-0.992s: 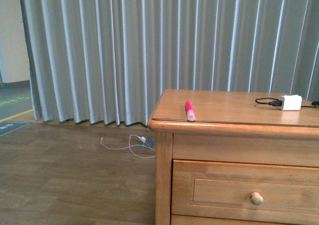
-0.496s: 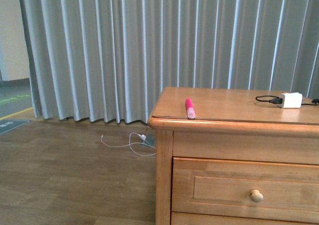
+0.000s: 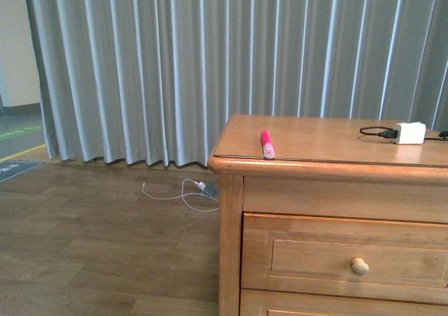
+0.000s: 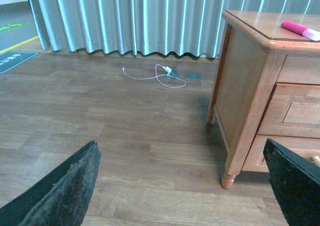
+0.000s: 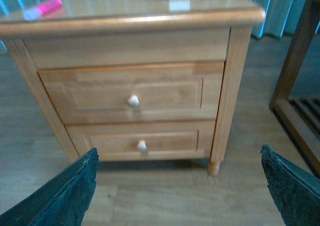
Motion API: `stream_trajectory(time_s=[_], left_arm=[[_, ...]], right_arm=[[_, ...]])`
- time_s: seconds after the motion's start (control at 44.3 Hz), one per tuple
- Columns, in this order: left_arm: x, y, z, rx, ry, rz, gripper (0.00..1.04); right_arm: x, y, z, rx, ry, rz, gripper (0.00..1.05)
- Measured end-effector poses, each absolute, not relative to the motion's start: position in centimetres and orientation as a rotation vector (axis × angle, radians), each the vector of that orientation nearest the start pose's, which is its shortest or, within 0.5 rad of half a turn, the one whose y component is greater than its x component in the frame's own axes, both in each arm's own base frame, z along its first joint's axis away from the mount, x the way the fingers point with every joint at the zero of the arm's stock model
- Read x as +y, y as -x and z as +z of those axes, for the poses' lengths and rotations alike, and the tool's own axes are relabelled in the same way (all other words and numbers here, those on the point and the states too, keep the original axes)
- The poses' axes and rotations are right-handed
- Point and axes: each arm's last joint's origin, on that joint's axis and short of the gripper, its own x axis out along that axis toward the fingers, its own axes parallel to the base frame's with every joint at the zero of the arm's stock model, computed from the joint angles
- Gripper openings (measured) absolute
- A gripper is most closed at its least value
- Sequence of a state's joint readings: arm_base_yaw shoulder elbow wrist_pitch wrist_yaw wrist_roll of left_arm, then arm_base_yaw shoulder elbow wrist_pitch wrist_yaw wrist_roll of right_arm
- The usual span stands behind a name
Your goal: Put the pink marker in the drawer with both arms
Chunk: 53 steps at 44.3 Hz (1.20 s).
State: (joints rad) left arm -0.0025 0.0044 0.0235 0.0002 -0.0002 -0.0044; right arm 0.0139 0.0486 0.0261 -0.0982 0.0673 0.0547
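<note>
The pink marker (image 3: 267,144) lies on the cabinet top near its front left corner, paler end toward me; it also shows in the left wrist view (image 4: 300,30) and the right wrist view (image 5: 42,9). The upper drawer (image 3: 346,258) is shut, with its round knob (image 3: 359,265) at the middle; the right wrist view shows it too (image 5: 132,93). My left gripper (image 4: 182,186) is open over bare floor, left of the cabinet. My right gripper (image 5: 180,186) is open, low in front of the cabinet, holding nothing. Neither arm shows in the front view.
A white charger block (image 3: 409,132) with black cable sits at the cabinet top's back right. The lower drawer (image 5: 141,142) is shut. A white cable (image 3: 183,193) lies on the floor by the grey curtain (image 3: 210,64). A dark wooden frame (image 5: 295,85) stands right of the cabinet.
The front view has shifted: the cabinet now sits a little higher in the picture. The marker and charger have not moved on it.
</note>
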Motion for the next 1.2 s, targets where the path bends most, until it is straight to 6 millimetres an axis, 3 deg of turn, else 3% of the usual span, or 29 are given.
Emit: stream_trajectory(time_s=[0.18,0.406,0.632,0.835,1.195], left_arm=[[0.0,-9.6,17.1,-0.019,0.004,-0.002,0.99],[0.0,-9.6,17.1,-0.019,0.004,-0.002,0.99],[0.0,-9.6,17.1,-0.019,0.004,-0.002,0.99],[0.0,-9.6,17.1,-0.019,0.004,-0.002,0.99],[0.0,-9.6,17.1,-0.019,0.004,-0.003,0.99]], right_arm=[[0.4,-10.8,15.7,0.245,-0.078,-0.054,0.96],[2.3,-14.4,16.0,0.314,-0.056,0.009,0.96],[4.1,-20.9,15.9,0.411,-0.036,0.032,0.96],[5.9,-25.1,15.3,0.438,-0.018,0.05,0.96],[7.7,-32.9,12.1,0.428,0.0,0.02,0.96]])
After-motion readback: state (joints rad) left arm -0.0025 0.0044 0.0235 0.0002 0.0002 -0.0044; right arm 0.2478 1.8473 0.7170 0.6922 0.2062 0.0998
